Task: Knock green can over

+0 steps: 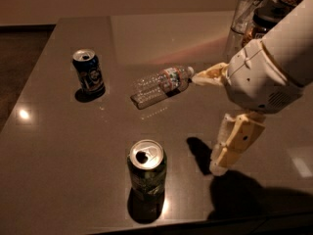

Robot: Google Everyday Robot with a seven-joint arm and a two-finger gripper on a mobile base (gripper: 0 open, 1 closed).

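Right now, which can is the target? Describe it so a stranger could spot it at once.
On the dark table, look at the edge nearest the camera: the green can stands upright there, with the pincer hanging apart to its right in the view. Unlike the blue can at the back left and the clear bottle lying mid-table, its body is dark green and patterned.
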